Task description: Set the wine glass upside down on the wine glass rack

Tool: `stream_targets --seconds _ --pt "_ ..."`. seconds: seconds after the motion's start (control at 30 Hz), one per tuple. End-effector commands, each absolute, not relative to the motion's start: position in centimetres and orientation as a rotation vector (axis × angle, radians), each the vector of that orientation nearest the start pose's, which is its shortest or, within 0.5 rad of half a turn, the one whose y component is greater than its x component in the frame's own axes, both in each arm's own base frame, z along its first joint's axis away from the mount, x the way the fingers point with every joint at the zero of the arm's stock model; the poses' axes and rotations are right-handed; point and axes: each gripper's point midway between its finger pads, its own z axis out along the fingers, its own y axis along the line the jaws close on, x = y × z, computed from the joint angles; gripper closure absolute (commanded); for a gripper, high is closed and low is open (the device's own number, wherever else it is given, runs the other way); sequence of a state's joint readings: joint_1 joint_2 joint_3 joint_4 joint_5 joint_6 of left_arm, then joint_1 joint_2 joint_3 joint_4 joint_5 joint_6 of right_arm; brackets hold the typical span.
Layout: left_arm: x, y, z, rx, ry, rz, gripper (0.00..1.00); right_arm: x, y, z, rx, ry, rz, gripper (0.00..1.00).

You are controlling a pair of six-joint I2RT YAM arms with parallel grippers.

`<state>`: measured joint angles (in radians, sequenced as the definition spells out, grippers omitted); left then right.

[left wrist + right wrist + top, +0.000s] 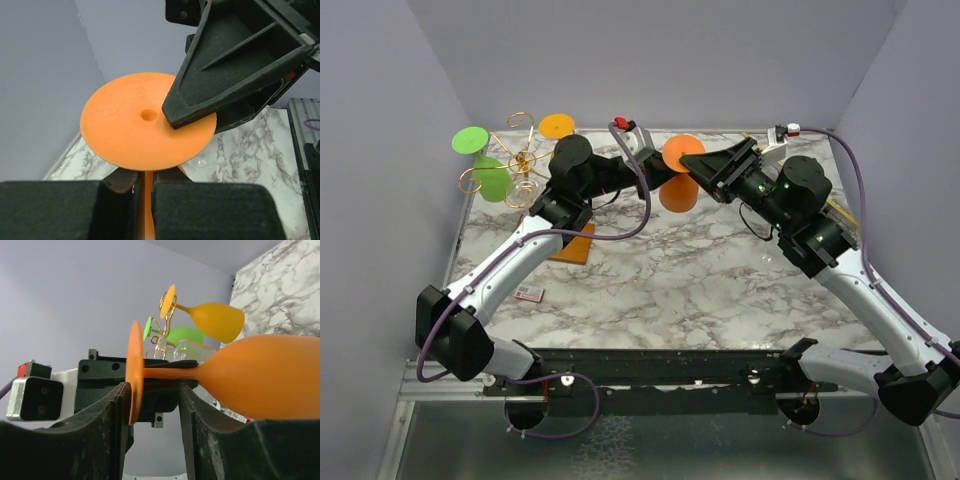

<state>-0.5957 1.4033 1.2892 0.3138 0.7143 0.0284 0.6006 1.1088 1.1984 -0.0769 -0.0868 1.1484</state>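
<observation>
Left pincer (145, 194) clamps the wine glass (125, 125) stem; right wrist view shows right pincer (153, 396) agape.

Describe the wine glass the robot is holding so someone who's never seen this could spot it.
Over the marble table, near the middle of its far edge, the deep orange wine glass is held in the jaws of the left gripper. The green glass and yellow-orange glass hang on the gold rack; this one doesn't.

Left arm (510, 265) hides most of the flat orange-brown wooden base (578, 245) of the gold wire wine glass rack (520, 158); the bowl of the orange plastic wine glass (265, 375) is cut off at the right wrist view's edge.
</observation>
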Motion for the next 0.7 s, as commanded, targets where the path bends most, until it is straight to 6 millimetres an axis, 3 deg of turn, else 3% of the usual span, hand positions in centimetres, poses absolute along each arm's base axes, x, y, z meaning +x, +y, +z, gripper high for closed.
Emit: stream_targets --seconds 0.0,0.23,0.27,0.37,0.4,0.67 --pt "27.6 -33.8 41.3 1.076 1.009 -0.959 1.00 27.9 26.6 43.7 0.385 1.635 1.516 0.61" --pt "27.1 -33.6 41.1 1.074 1.021 -0.978 0.99 27.8 26.1 44.5 0.419 1.599 1.538 0.97" --pt "27.3 -33.5 41.0 1.056 1.037 -0.976 0.92 27.8 26.1 44.7 0.424 1.598 1.542 0.99" --pt "27.4 -33.0 40.7 1.017 1.069 -0.960 0.53 27.4 26.1 45.2 0.438 1.596 1.574 0.99" --pt "27.5 -32.8 40.4 1.014 1.074 -0.951 0.46 27.3 26.1 45.4 0.442 1.594 1.585 0.99" --pt "27.2 -32.7 39.6 1.038 1.070 -0.938 0.31 25.9 26.2 46.5 0.468 1.603 1.682 0.99"
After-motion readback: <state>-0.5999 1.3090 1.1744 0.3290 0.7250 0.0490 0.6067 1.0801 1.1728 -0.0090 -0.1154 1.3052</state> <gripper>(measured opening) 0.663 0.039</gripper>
